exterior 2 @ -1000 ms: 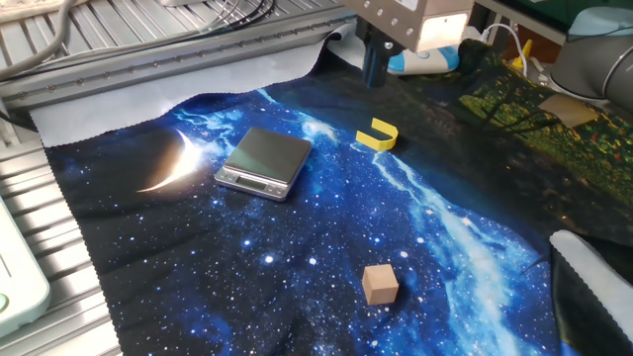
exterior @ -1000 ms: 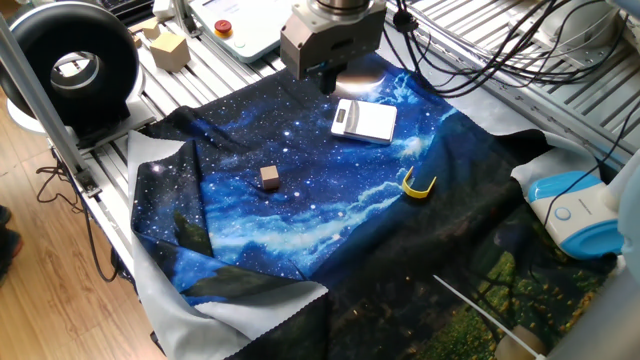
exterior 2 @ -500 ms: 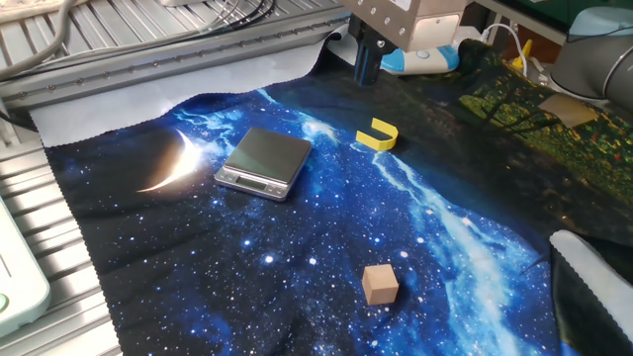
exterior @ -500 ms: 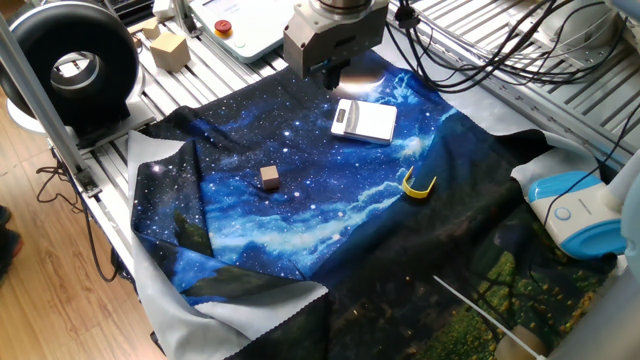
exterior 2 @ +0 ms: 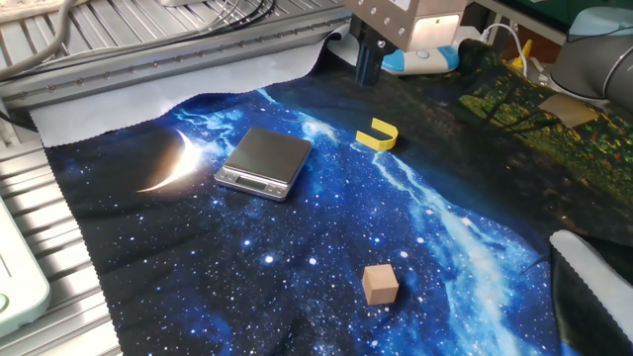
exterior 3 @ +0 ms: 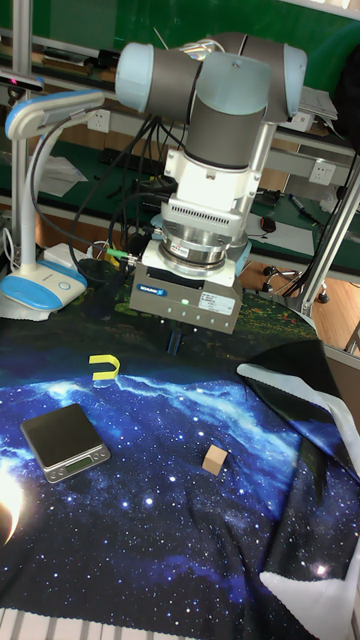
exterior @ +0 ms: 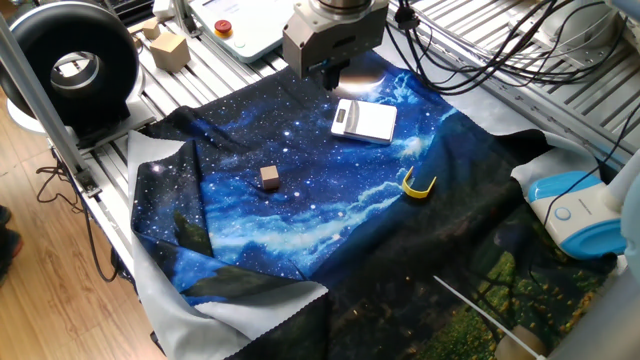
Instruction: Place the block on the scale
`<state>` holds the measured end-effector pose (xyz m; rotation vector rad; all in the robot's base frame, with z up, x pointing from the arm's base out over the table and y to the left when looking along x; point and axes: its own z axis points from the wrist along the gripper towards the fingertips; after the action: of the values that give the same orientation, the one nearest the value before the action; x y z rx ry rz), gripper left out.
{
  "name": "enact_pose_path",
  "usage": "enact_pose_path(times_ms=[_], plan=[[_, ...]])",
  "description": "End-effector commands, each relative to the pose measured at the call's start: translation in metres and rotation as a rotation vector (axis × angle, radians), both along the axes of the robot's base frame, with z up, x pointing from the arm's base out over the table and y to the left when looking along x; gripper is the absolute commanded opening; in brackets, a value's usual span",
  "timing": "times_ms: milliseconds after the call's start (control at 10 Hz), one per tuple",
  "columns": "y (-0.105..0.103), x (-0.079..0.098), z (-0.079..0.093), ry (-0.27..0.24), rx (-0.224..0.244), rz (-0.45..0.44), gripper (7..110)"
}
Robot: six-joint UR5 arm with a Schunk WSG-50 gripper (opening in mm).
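The block [exterior: 269,178] is a small brown wooden cube lying alone on the starry blue cloth [exterior: 300,220], near the cloth's middle [exterior 2: 380,284] [exterior 3: 214,457]. The scale [exterior: 364,120] rests flat on the cloth some way from it, with nothing on its platform [exterior 2: 264,161] [exterior 3: 64,441]. My gripper [exterior: 330,76] hangs in the air beside the scale's far side, well away from the block. Its dark fingers look pressed together and hold nothing [exterior 2: 368,65] [exterior 3: 175,341].
A yellow curved piece [exterior: 418,184] lies on the cloth right of the scale. A larger pale tan block [exterior: 169,50] sits on the metal rails at the back left, by a black round device [exterior: 75,65]. A blue-white lamp base [exterior: 575,212] stands at the right.
The gripper shifted a little a second ago, then held still. Block and scale have not moved.
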<state>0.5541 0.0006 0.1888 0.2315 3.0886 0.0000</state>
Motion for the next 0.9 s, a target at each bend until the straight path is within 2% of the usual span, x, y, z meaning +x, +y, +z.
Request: enact_pose_path(times_ms=[0,500,600,800], plan=[[0.002,-0.003,0.001,0.011,0.01,-0.001,7],[0.005,-0.002,0.001,0.007,0.02,0.016,7],[0.005,0.004,0.002,0.014,0.016,0.019,7],[0.014,0.03,0.0,0.037,0.007,0.02,7]])
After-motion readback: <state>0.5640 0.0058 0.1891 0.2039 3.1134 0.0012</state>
